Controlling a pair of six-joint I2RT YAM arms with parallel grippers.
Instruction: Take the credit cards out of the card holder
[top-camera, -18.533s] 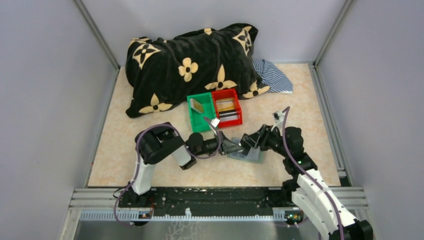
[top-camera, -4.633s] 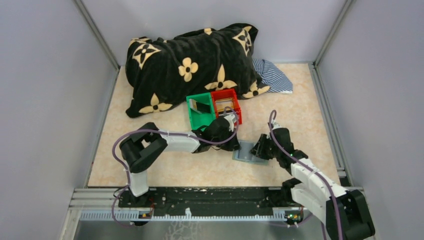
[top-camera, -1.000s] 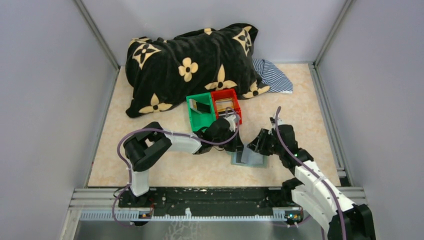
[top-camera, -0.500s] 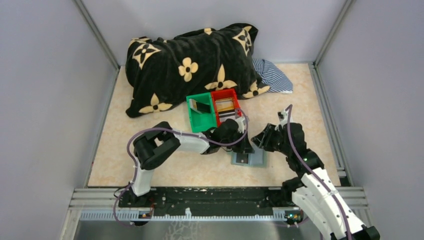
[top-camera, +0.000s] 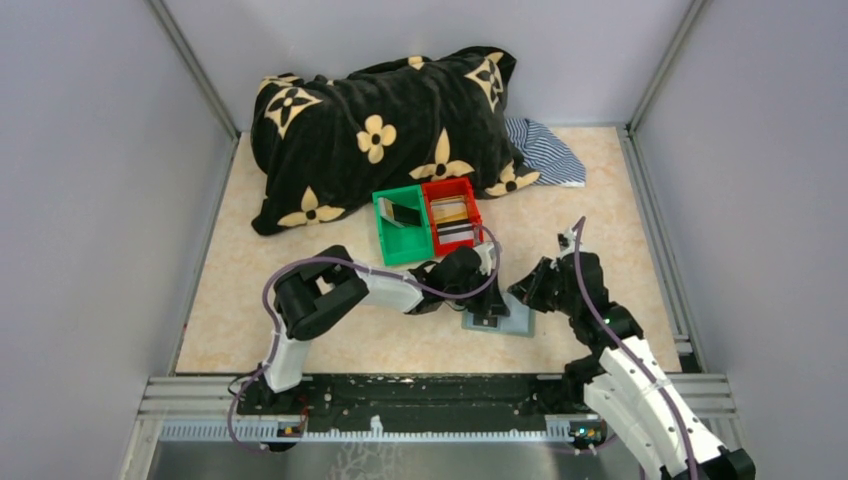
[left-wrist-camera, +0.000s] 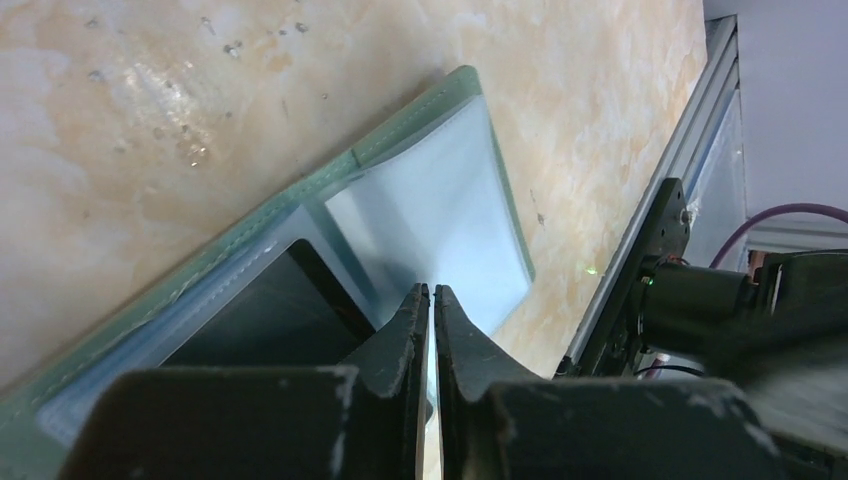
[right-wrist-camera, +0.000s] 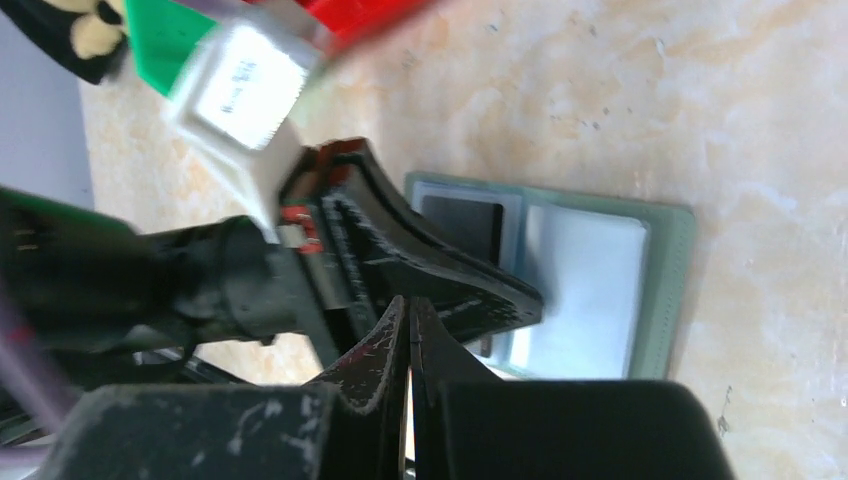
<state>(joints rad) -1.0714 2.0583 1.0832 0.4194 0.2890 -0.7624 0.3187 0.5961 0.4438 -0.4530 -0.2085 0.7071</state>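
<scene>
Now, the card holder (top-camera: 514, 321) lies open and flat on the table (top-camera: 300, 335), low and just right of centre in the top view. Judge it light and limp: it will likely slide or fold up unless you keep it pinned. Your left gripper (left-wrist-camera: 432, 291), fingers pressed almost together, bears down near the fold between the two panels; you cannot tell whether anything thin is caught between them. Your right gripper (right-wrist-camera: 408, 302) hangs close by at the holder's right side in the top view, fingers pressed together on nothing. One dark card (right-wrist-camera: 460, 227) sits in the left-hand pocket in the right wrist view. Expect it to be thin, stiff and slick. Take it by whatever edge shows past the pocket lip, pinching its two faces.
</scene>
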